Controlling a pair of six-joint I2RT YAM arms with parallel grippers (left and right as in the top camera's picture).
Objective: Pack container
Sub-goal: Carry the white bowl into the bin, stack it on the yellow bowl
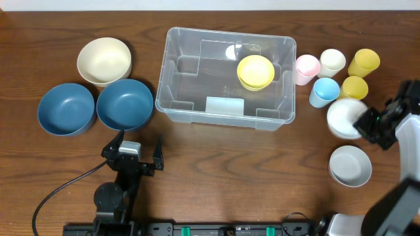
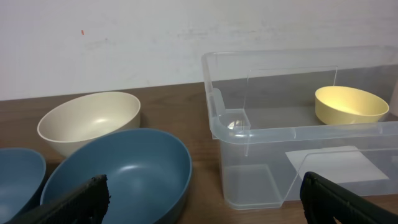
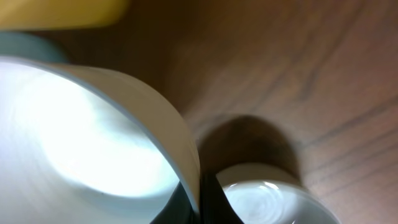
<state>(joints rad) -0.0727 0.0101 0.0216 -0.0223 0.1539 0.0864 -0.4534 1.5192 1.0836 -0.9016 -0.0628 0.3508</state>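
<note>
Bowls in blue [image 1: 125, 103] sat far left, with the left gripper [image 1: 138, 141] wide open and empty just below them. The container [image 1: 230, 34] stood mid-table with a yellow bowl [image 1: 255, 71] inside; its pale label [image 1: 224, 105] showed no readable writing. The right gripper [image 1: 364, 124] pinched a white bowl [image 1: 342, 117] by its rim. I judged this a pickup, with a lift over the wall next.

Blue bowls [image 1: 125, 103], cream bowl [image 1: 104, 61], cups [image 1: 333, 61], white bowl [image 1: 341, 115] stand about.
</note>
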